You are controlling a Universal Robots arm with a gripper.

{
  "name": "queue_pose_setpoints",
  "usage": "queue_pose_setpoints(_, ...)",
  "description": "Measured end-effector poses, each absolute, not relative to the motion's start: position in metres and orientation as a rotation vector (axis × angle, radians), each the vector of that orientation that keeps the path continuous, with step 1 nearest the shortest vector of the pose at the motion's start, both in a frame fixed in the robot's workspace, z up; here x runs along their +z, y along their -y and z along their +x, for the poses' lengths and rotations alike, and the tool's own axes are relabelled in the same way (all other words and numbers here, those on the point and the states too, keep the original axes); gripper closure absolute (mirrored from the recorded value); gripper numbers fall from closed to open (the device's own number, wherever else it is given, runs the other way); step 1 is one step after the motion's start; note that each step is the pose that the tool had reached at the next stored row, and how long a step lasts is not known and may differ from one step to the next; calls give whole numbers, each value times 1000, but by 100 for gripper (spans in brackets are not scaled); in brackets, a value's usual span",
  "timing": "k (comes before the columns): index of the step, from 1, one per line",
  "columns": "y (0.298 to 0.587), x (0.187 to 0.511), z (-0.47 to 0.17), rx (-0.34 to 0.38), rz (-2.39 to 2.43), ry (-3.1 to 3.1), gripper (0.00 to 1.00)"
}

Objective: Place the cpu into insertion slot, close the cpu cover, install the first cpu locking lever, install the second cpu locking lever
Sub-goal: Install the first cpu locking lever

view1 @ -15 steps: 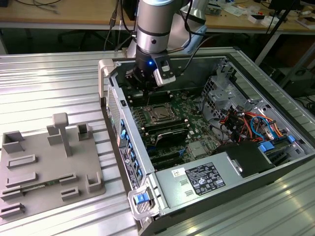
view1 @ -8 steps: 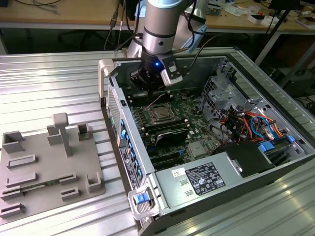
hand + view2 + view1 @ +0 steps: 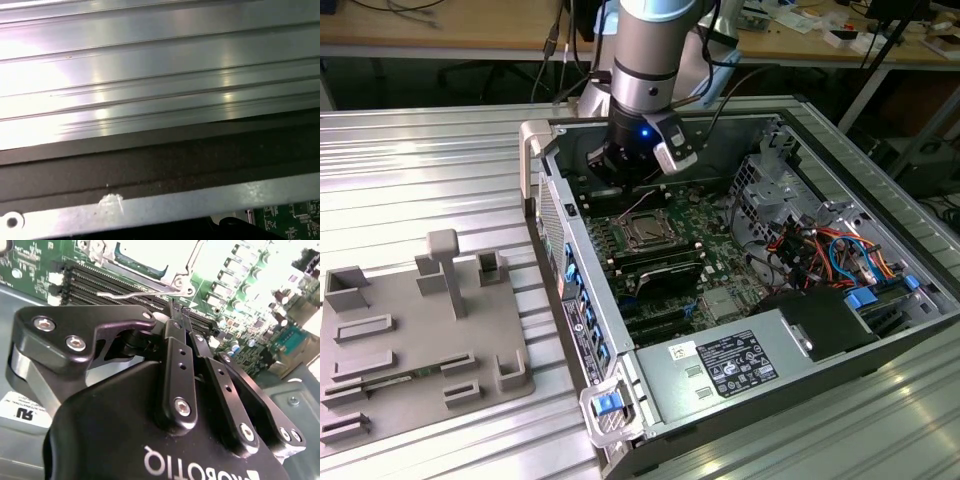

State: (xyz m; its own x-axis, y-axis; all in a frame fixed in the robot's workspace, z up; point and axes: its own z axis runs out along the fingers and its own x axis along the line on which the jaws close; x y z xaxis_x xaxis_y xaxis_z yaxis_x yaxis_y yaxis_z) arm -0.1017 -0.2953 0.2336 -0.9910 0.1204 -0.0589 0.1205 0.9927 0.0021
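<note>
Ribbed tabletop bears computer case; closed pincer hovers near insertion slot.

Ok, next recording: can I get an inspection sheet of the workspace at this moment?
Surface: ribbed metal table carrying an open computer case.
Job's things: cpu in the insertion slot; cpu cover apparently down over it; a wire locking lever stands raised at the socket in the second wrist view.
Clutter: grey fixture tray at the exterior view's left.
Gripper: gripper shut, nothing seen in it, close above the board near the lever.
Cables: coloured bundle inside the case.
Surroundings: workbench behind.
</note>
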Motion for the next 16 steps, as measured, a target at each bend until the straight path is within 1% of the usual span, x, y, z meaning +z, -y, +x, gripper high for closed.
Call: queue_pose_setpoints(16,295,233,-96,-1,148,-3080,89)
